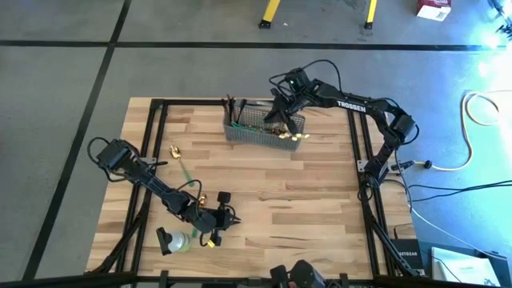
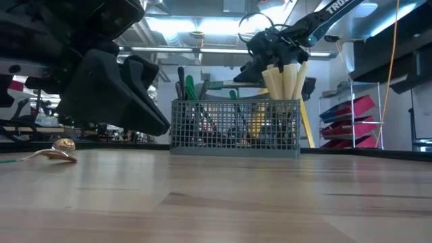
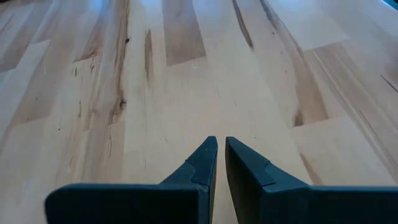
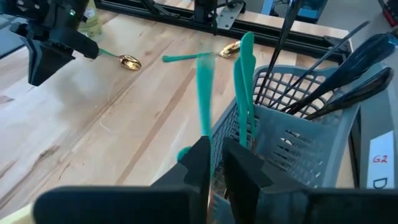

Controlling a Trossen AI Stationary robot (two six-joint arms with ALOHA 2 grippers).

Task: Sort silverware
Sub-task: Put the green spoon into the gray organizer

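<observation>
Table [image 1: 320,216]: wood top, a bottle near where the left arm waits.
Basket [image 1: 264,128]: grey mesh at 12 o'clock; cutlery stands handle-up, grouped by kind.
Right gripper [image 4: 214,163]: over the basket, fingers slightly apart around a green-handled piece [image 4: 204,93], probably just releasing it.
Left gripper [image 3: 221,158]: 7 o'clock, fingers together, empty.
Loose spoons [image 4: 129,61]: at 9 o'clock, unsorted.

Right claw [image 4: 214,163] nearly closed over grey basket [image 4: 292,146] holding green-handled spoons [image 4: 244,87].
</observation>
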